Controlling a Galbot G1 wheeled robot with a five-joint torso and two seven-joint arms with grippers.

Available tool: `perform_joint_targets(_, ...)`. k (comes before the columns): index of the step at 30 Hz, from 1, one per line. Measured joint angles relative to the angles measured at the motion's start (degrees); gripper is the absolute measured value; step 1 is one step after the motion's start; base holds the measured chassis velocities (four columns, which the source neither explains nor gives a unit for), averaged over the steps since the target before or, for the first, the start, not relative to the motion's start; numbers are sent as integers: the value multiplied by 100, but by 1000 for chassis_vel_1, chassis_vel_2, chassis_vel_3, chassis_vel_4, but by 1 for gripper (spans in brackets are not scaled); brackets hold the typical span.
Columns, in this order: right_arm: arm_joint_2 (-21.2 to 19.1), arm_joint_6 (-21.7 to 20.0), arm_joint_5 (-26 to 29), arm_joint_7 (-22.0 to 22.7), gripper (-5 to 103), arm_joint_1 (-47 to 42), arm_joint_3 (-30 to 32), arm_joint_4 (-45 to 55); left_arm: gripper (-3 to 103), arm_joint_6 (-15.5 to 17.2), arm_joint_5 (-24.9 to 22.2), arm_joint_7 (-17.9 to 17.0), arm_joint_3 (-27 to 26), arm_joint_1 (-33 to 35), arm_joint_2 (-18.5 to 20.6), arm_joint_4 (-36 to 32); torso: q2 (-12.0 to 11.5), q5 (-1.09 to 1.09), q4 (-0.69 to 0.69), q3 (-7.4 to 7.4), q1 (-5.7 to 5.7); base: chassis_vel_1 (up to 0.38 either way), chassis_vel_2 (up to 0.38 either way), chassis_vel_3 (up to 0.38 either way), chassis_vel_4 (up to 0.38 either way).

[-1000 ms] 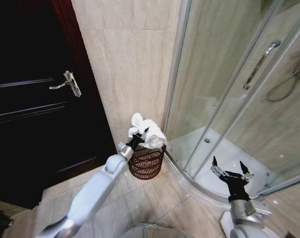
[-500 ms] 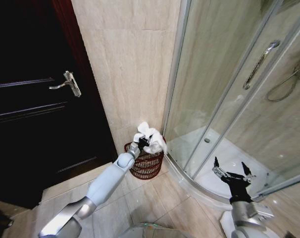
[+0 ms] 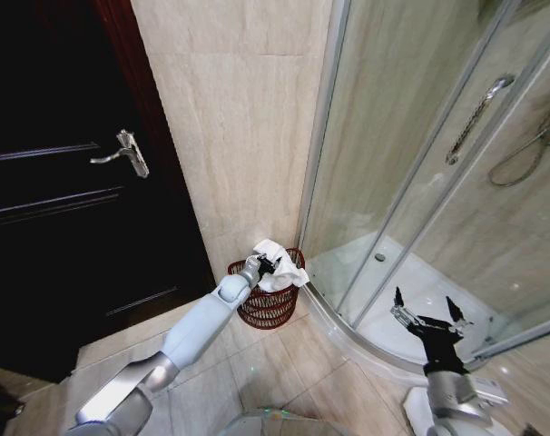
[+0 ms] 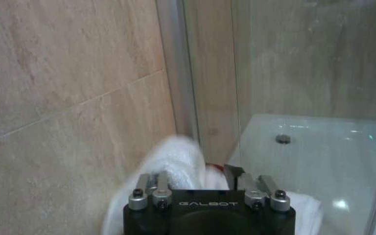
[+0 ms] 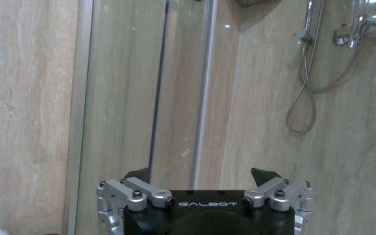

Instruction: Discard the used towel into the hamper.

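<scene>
Left pincer (image 3: 268, 264) over the hamper (image 3: 268, 300) mouth, tips buried in the white towel (image 3: 279, 271); can't tell if it's clamped on the cloth or apart. In the left wrist view the towel (image 4: 175, 161) bunches around the pincer (image 4: 201, 178) body and the finger ends are hidden; a sliver of red rim beside it. Versus a second ago: the left arm has come down, the towel went from held above the rim to sagging into the basket, partly over the rim. Towel soft, crumpled terry. Hamper round, dark reddish-brown open weave, wider at the top, on the tiled floor in the corner between the beige tile wall (image 3: 230, 109) and the curved glass shower enclosure (image 3: 411, 163). Right pincer (image 3: 427, 320) idles low by the shower tray, fingers spread wide apart, unchanged.
</scene>
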Motion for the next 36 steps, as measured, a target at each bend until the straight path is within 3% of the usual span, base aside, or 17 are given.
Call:
perform_joint_targets(2, 0, 0, 0, 4, 100, -1, -12, 14, 59, 19, -13, 5, -5, 7, 31, -46, 0, 0, 0, 0, 0, 0, 0, 0, 0)
perform_joint_targets(4, 0, 0, -1, 4, 100, -2, -18, 16, 59, 21, -18, 6, -9, 11, 37, -54, 0, 0, 1, 0, 0, 0, 0, 0, 0)
perform_joint_targets(8, 0, -20, -33, 5, 100, 23, -74, 34, 81, 27, -105, 2, -92, 79, 82, -117, 0, -1, 1, 0, 0, 0, 0, 0, 0)
perform_joint_targets(10, -1, -25, -37, 5, 100, 26, -79, 40, 81, 24, -115, 2, -110, 95, 88, -137, 0, 0, 0, 0, 0, 0, 0, 0, 0)
perform_joint_targets(12, -1, -54, -46, 5, 100, 32, -92, 75, 91, -97, -231, -22, -258, 246, 133, -396, 0, -1, -1, 0, 1, 0, 0, 0, 0)
perform_joint_targets(17, -1, -146, -33, 11, 100, 63, -99, 136, 100, -311, -461, -169, -614, 697, 278, -1186, 0, -2, -2, 0, 1, 0, 0, 0, 0)
perform_joint_targets(19, -1, -228, 5, 22, 100, 112, -125, 170, 100, -321, -542, -334, -1074, 1276, 480, -2028, 0, -1, 2, 1, 1, 0, 0, 0, 0)
perform_joint_targets(21, -1, -268, 38, 25, 100, 133, -148, 185, 100, -375, -496, -408, -1332, 1584, 534, -2399, 1, 0, 4, -1, 0, 0, 0, 0, 0)
perform_joint_targets(23, -3, -355, 135, 25, 100, 147, -204, 211, 100, -665, -373, -690, -1798, 2223, 497, -2923, 2, -4, 1, 0, 1, 0, 0, 0, 0)
perform_joint_targets(25, -5, -368, 155, 22, 100, 147, -212, 213, 100, -725, -344, -756, -1949, 2403, 462, -3036, 1, -4, 1, 0, 1, 0, 0, 0, 0)
perform_joint_targets(27, -14, -364, 189, -44, 100, 133, -212, 209, 100, -859, -139, -941, -2717, 3196, 174, -3531, 2, -1, 2, 0, 0, 0, 0, 0, 0)
perform_joint_targets(31, -55, -336, 230, -102, 100, 112, -165, 198, 100, -1019, 308, -1077, -3476, 3852, -135, -3840, 2, -2, 1, 0, 0, 0, 0, 0, 0)
perform_joint_targets(33, -122, -310, 279, -149, 100, 81, -113, 202, 100, -1281, 542, -1118, -4262, 4360, -382, -4031, 2, -2, 0, 0, 0, 0, 0, 0, 0)
perform_joint_targets(36, -154, -269, 297, -189, 100, 60, -94, 203, 100, -1365, 532, -1137, -4605, 4598, -463, -4152, 2, -1, 2, 0, 0, 0, 0, 0, 0)
